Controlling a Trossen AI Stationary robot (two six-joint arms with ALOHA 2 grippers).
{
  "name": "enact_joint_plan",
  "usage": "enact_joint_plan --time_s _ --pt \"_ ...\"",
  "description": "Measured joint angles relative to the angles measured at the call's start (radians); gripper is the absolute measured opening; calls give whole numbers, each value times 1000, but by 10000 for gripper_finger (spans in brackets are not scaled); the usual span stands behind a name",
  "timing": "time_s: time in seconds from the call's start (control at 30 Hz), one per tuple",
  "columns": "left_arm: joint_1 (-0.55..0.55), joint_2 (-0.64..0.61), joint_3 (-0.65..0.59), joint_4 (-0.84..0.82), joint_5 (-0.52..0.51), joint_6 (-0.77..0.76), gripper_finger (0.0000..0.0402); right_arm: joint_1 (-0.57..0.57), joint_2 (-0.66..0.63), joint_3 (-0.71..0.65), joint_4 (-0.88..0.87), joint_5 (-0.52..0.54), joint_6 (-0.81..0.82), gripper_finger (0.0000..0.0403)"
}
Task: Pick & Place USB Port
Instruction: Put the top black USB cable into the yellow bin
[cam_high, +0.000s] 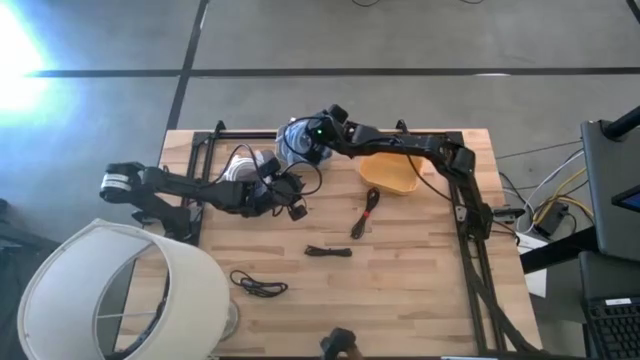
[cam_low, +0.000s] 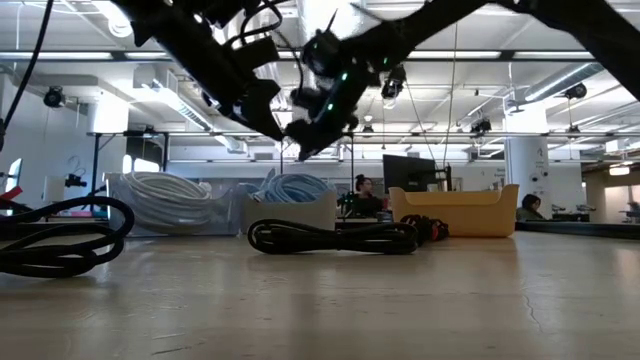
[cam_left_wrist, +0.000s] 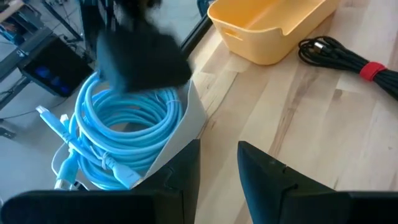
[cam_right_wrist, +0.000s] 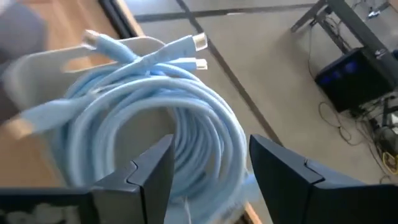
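Note:
A coil of light blue USB cables (cam_right_wrist: 155, 93) with metal plugs lies in a pale grey bin (cam_left_wrist: 186, 124) at the table's far middle (cam_high: 297, 143). My right gripper (cam_right_wrist: 208, 168) hangs open just above the coil, one finger over its middle and the other past its edge, and clear of it in the low view (cam_low: 305, 140). My left gripper (cam_left_wrist: 219, 168) is open with nothing between its fingers. It hovers above the table beside the bin's near side (cam_high: 292, 200) and points toward the bin.
A yellow bin (cam_high: 390, 175) stands to the right of the blue coil. A bundled black cable with a red tie (cam_left_wrist: 348, 59) and two more black cables (cam_high: 328, 251) (cam_high: 258, 286) lie on the wood. White cables (cam_high: 240, 165) sit at far left; a lamp shade (cam_high: 110, 290) covers the near left corner.

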Motion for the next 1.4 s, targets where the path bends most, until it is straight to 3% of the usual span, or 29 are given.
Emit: enact_joint_plan --time_s 0.2,0.33,0.6,0.77,0.9,1.07,1.4 --pt "-4 0 0 -12 18 -26 110 39 -154 -32 -305 0 3 205" --pt "-12 0 0 -12 21 -28 110 66 -299 -130 -339 -5 4 205" --pt "-58 -17 0 -11 53 -43 110 133 -624 -526 -269 -204 159 203" --pt "-69 -19 0 -11 114 -47 110 218 -733 -740 -244 -214 60 203" --pt "-70 -17 0 -12 223 -75 110 282 -757 -854 -127 -282 26 203" --pt "-72 -13 0 -11 244 -93 110 335 -710 -955 50 -311 -47 203" --pt "-72 -13 0 -10 244 -111 110 342 -545 -944 36 -377 -96 203"
